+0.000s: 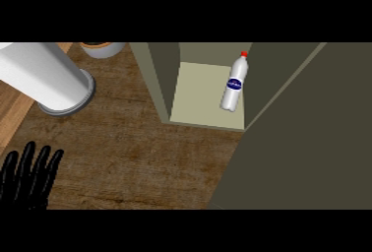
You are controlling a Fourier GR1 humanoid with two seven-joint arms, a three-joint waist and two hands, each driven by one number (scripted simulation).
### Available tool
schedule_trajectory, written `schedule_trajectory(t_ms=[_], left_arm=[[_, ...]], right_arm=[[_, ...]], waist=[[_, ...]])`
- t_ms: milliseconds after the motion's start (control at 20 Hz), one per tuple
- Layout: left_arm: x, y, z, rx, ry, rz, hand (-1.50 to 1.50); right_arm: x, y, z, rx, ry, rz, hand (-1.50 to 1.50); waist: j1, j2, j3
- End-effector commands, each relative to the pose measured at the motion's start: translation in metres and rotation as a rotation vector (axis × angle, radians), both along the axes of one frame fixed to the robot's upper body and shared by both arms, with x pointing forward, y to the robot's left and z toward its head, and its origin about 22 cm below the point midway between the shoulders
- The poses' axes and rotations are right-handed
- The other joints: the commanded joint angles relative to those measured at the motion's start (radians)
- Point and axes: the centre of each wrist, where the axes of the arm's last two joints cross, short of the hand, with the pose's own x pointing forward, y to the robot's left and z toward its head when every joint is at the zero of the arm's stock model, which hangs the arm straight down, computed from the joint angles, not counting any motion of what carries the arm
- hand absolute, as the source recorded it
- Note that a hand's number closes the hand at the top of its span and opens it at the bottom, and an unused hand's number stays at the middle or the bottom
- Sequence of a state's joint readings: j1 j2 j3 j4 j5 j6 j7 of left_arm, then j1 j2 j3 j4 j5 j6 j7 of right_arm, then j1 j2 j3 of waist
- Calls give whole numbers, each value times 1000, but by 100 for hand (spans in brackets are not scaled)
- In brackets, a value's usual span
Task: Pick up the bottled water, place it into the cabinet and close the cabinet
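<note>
Well inside the cabinet (200,96), the bottled water (234,83) sits far from the left hand (29,179) (fingers straight, holding nothing) at lower left.

The white plastic water bottle (233,86) has a red cap and a dark blue label — the olive-green cabinet (161,78) has a paler shelf. The wooden surface (138,157) is mottled brown; the left hand (27,174), black.
</note>
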State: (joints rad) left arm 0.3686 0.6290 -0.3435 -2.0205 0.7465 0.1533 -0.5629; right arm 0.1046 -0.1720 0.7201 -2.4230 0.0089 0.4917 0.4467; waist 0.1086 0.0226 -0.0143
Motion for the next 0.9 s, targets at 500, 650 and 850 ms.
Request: schedule_trajectory(t_ms=[500,650,850], left_arm=[[4,10,5,23,-25,-59,-150],[1,10,6,17,-32,-40,-150],[0,14,4,7,-16,-18,-150]], right_arm=[[29,34,-35,200,478,64,150],[36,15,-33,289,451,-94,150],[40,1,-37,345,462,-235,150]], waist=[[46,23,1],[18,13,5],[-1,16,4]])
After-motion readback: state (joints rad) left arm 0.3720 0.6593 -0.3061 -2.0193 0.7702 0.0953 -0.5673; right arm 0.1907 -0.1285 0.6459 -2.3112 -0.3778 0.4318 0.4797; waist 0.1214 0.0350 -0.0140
